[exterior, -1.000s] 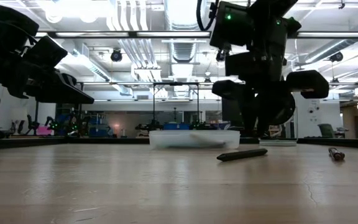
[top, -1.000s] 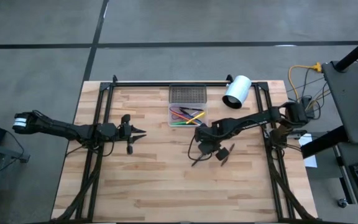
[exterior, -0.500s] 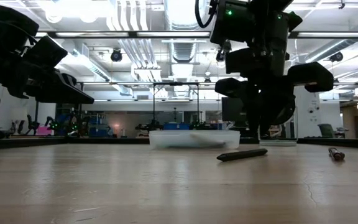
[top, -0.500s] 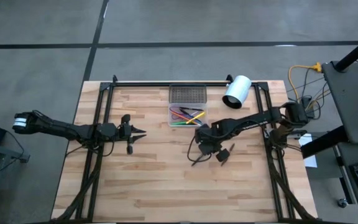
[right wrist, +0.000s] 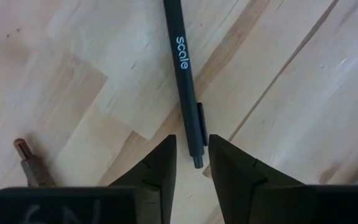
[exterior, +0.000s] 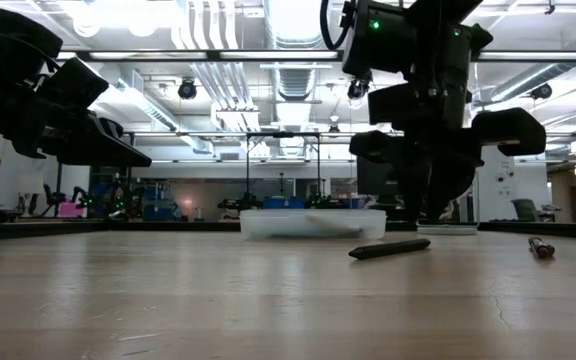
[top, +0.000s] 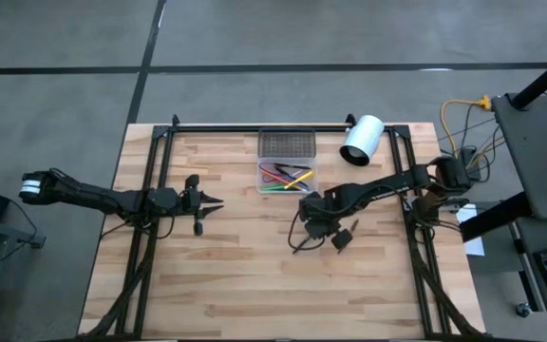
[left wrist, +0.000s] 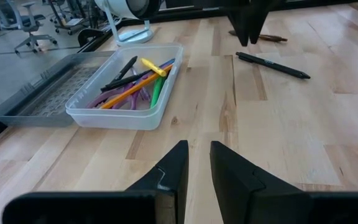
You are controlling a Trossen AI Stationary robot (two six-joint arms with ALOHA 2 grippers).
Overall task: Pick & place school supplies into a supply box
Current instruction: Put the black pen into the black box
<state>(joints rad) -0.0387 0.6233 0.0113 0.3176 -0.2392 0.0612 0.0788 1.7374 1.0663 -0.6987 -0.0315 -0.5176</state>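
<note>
A light wooden table (top: 235,285) carries both dark arms. The right arm reaches in from the table's right edge, its right gripper (top: 323,226) poised over the middle of the table, near the supply box (top: 287,177). Its fingers (right wrist: 157,171) stand slightly parted, holding nothing, with a narrow gap between them. A black pen (right wrist: 185,74) printed "scale" lies flat on the wood directly under that gripper, its long axis running away from the wrist camera and its clip end sitting in the gap between the fingertips; whether they touch it cannot be told. In the low view the pen (exterior: 389,248) rests on the tabletop below the raised gripper. A brown pen (right wrist: 31,165) lies just beside, off to one side of the fingers. The clear box, near the table's far edge, holds a yellow pencil (left wrist: 154,67), an orange stick (left wrist: 129,94), a green pen (left wrist: 156,92) and purple-handled scissors (left wrist: 114,99). The left gripper (top: 200,203) waits at the table's left, its fingers nearly closed and empty.
</note>
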